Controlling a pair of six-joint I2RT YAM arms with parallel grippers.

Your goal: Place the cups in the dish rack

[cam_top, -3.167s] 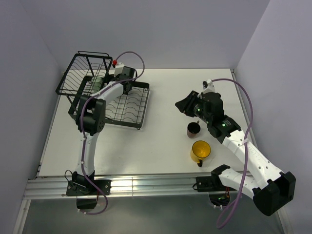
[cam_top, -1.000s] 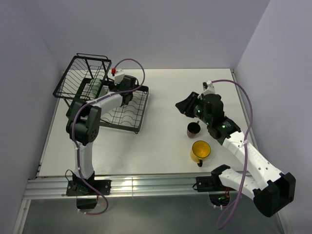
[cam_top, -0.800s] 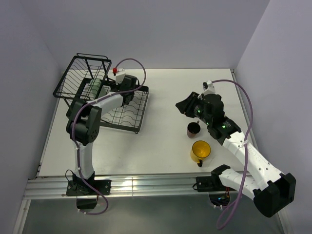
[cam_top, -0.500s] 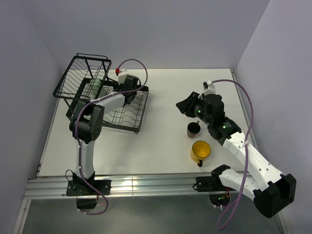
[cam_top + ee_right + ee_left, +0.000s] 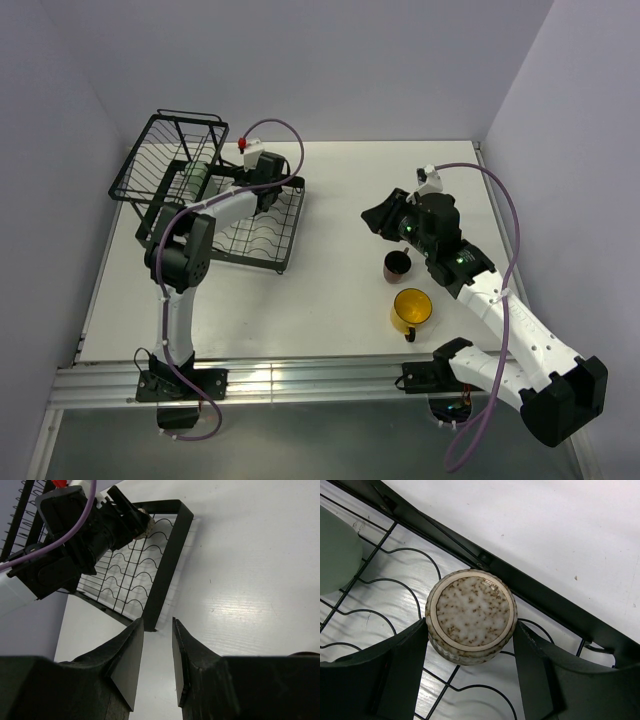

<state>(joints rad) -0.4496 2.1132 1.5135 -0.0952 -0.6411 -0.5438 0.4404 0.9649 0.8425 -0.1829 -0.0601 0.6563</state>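
The beige speckled cup [image 5: 472, 612] stands upside down on the wires of the black dish rack [image 5: 250, 238], at the far right corner of its flat tray. My left gripper [image 5: 266, 190] is shut on this cup, with a finger against each side [image 5: 470, 626]. The pale green tumbler [image 5: 196, 180] is in the rack's flat tray; its edge shows in the left wrist view [image 5: 335, 555]. The dark brown mug [image 5: 397, 265] and the yellow mug [image 5: 411, 309] stand on the table at the right. My right gripper [image 5: 380, 220] hovers above the brown mug, narrowly open and empty [image 5: 158, 625].
The rack's black rim [image 5: 545, 605] runs just beyond the speckled cup. In the right wrist view the rack's near right corner [image 5: 167, 565] and my left wrist [image 5: 85, 525] show. White table [image 5: 330, 190] lies between rack and mugs. Walls close in on both sides.
My left gripper has shifted a little to the right and toward the front over the tray with the speckled cup, and its elbow has moved. The right arm and both mugs have not moved.
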